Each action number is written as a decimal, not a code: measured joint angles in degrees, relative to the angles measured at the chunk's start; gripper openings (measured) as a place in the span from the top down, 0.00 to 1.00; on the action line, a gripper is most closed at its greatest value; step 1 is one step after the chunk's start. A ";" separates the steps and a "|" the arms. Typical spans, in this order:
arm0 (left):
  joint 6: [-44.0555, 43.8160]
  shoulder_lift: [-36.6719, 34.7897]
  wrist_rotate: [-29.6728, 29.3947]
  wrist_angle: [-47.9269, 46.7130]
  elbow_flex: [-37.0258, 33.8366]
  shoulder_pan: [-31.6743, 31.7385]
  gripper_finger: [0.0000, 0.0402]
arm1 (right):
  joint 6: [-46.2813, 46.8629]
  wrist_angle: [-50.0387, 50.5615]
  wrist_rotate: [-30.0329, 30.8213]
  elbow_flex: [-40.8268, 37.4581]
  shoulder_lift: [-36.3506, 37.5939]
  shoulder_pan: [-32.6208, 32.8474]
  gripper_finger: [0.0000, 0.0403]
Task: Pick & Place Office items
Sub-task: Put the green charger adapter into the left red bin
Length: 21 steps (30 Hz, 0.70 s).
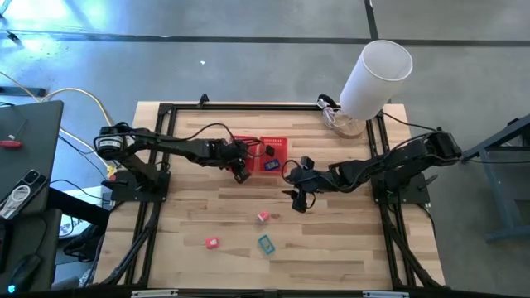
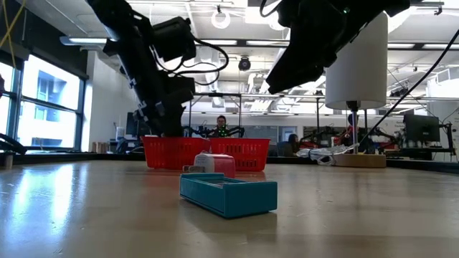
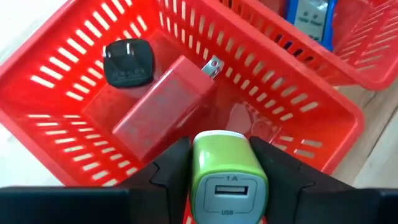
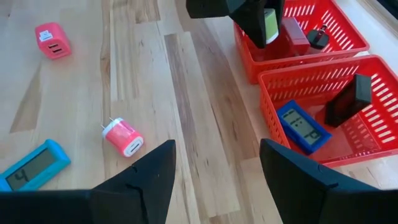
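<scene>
Green charger [image 3: 228, 180] in left tool [image 3: 227, 177], USB end twd cam, over basket [image 3: 62, 56].

Basket [image 1: 277, 146] sits mid-bench [image 1: 190, 248] toward the far edge, two compartments side by side. Left compartment holds a plug adapter [image 3: 127, 62] and a boxy charger [image 3: 163, 106] touching it; right compartment holds a small clock [image 4: 302, 127] with a dark block [image 4: 348, 99] leaning beside it. Left gripper [image 3: 227, 180] hangs over the left compartment, USB charger [image 3: 227, 177] between its fingers [image 3: 168, 174]. Right gripper [image 4: 214, 168] is just right of the basket, above the bench, apart from everything. Nearer the front edge, loose on the bench: cube charger [image 1: 211, 242] left, flat clock [image 1: 266, 244] right of it, round plug charger [image 1: 262, 217] behind them. Big cylinder [image 1: 374, 76] stands at the far right corner.
</scene>
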<state>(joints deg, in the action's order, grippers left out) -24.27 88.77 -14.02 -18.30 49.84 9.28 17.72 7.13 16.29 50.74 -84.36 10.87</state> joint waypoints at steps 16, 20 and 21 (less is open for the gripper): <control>3.57 -0.04 -0.04 -0.08 0.02 -0.07 0.59 | 0.05 -0.08 -0.24 0.00 0.00 0.00 0.46; 3.19 -0.07 -0.06 -0.09 0.02 -0.07 0.59 | 0.50 -0.10 -1.42 0.00 0.02 0.00 0.46; 3.13 -0.07 -0.36 -0.09 0.02 -0.07 0.59 | 0.51 -0.10 -1.94 0.00 0.02 0.00 0.46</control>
<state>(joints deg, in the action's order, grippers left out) -21.14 88.71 -14.38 -18.39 49.87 9.21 18.23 7.03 14.36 50.74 -84.33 10.87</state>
